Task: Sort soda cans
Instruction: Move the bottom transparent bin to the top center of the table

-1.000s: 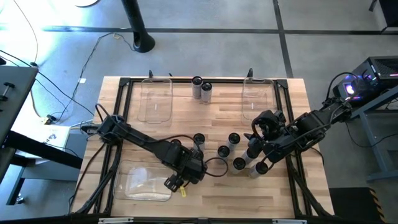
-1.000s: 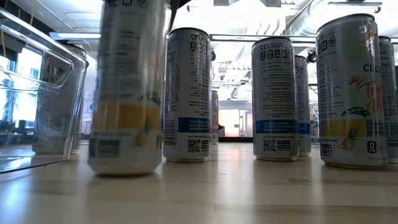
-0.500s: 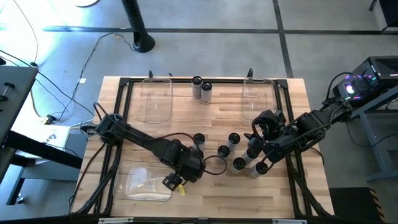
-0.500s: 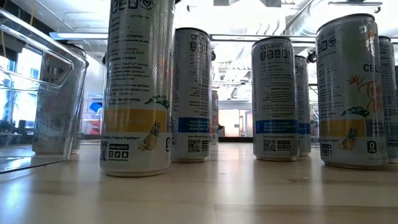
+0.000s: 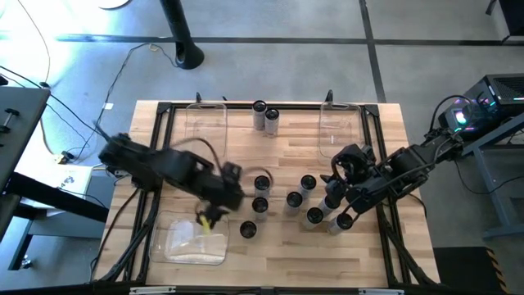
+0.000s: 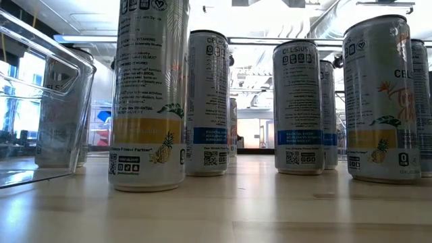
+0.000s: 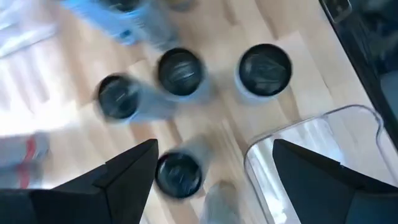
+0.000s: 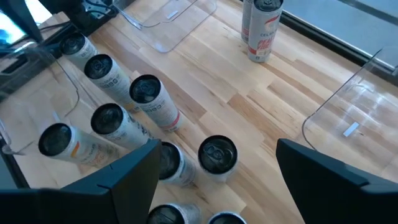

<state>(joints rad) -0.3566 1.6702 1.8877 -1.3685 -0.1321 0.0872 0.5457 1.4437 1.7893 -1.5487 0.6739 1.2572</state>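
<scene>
Upright soda cans (image 5: 307,199) stand clustered mid-worktop (image 5: 286,147); the right tool (image 5: 337,199), fingers apart and empty, hovers directly over the cluster's edge, nearer than the left tool (image 5: 214,215), also apart, beside one lone can (image 5: 248,230).

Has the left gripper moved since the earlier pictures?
Yes. The left gripper has pulled back toward the table's left side, away from the can now standing free beside the near-left bin.

Glossy metal soda cans (image 6: 148,101), matt wooden table (image 5: 286,156), clear plastic bins (image 5: 203,131).
</scene>
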